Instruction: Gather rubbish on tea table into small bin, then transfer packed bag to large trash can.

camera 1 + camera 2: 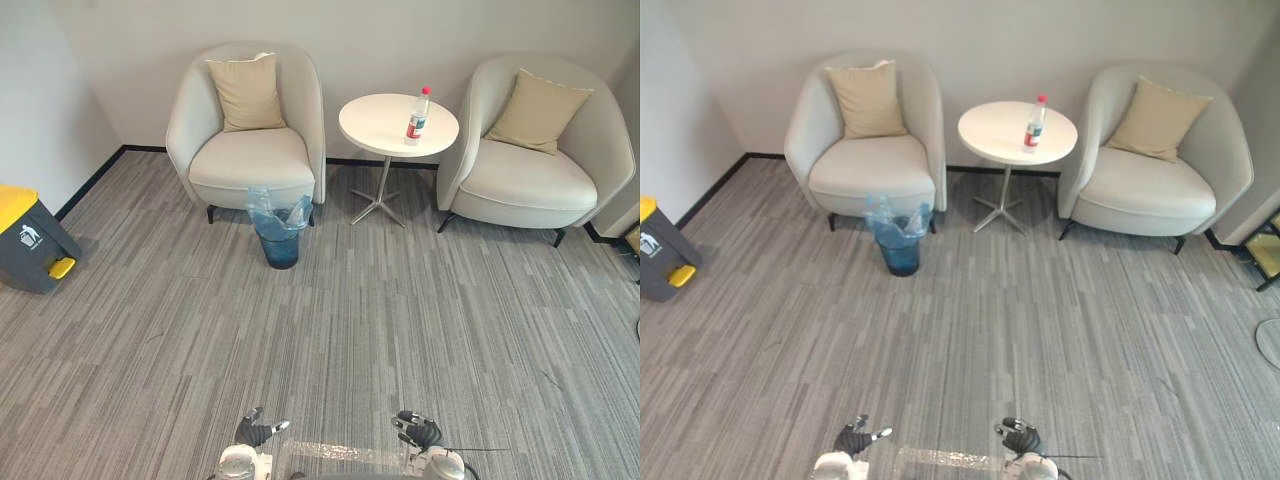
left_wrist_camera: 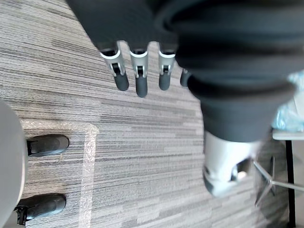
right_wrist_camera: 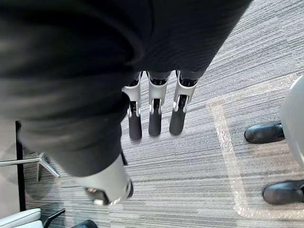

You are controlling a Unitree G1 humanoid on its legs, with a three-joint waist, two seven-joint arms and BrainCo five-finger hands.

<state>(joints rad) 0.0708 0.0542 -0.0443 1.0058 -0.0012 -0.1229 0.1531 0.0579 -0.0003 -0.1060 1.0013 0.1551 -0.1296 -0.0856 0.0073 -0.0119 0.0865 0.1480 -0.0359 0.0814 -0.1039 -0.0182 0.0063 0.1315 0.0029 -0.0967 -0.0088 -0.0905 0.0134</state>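
While both hands hang low at the near edge of the eye views, the task's things stand well apart from them at the far side of the room.

Left hand (image 2: pixel 141 76): fingers straight and relaxed, pointing at the carpet (image 1: pixel 400 320), holding nothing.

Right hand (image 3: pixel 154 114): fingers likewise straight and side by side, nothing in its grasp.

Tea table (image 1: pixel 370 125): round, white, on a thin metal pedestal, set between two pale armchairs against the far wall.

Bottle (image 1: pixel 417 116): clear with a red cap and a red label, upright on the table top toward its right side. No other item can be made out on the table.

Small bin (image 1: pixel 279 248): blue, on the carpet just in front of the left armchair (image 1: pixel 250 155), to the left of the table's base. A see-through blue plastic bag (image 1: pixel 270 208) lines it, and its crumpled edge stands up above the rim. The bin's contents cannot be made out.

Large trash can (image 1: pixel 30 240): grey with a yellow lid, lid closed, at the far left by the side wall, well apart from the small bin.

Right armchair (image 1: pixel 540 175): carries a tan cushion (image 1: pixel 538 110), as does the left one.
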